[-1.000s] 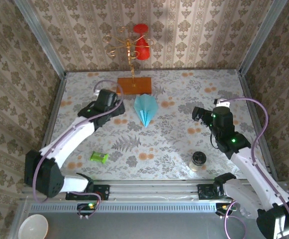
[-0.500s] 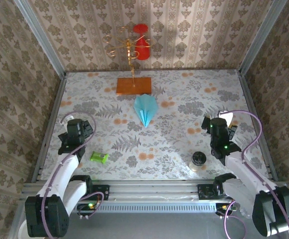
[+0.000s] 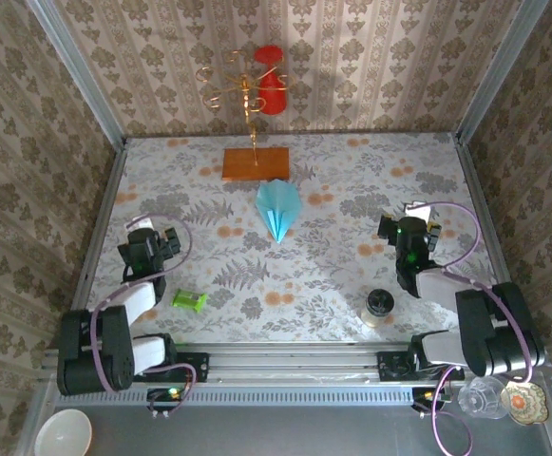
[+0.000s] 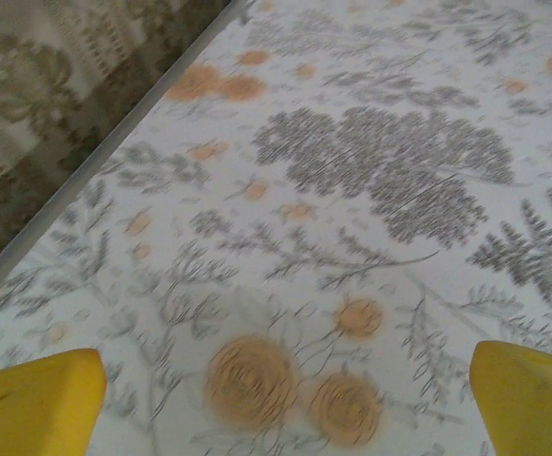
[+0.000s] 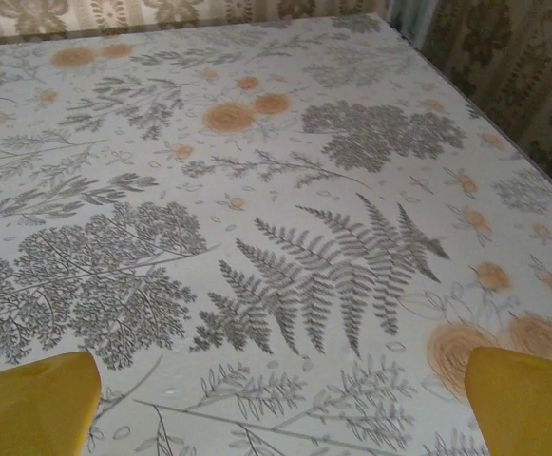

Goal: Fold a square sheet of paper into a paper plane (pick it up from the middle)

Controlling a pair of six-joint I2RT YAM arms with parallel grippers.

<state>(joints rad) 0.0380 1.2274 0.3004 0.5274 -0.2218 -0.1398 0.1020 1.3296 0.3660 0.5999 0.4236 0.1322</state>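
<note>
**Paper plane lies untouched between two open claws**

The left claw [image 3: 150, 242] has its jaws spread wide with nothing between them. Its yellow fingertips [image 4: 38, 404] frame only the floral table [image 3: 352, 176]. The right claw [image 3: 402, 229] is just as wide and empty.

The paper plane [image 3: 278, 209] lies flat, farther out and between the two claws, well apart from both, with its narrow tip toward the arm bases. An orange wooden board [image 3: 256, 162] sits just beyond its tail. A green packet [image 3: 189, 301] lies near the left claw, on the base side. A dark-lidded jar [image 3: 379, 306] stands likewise near the right claw.
</note>
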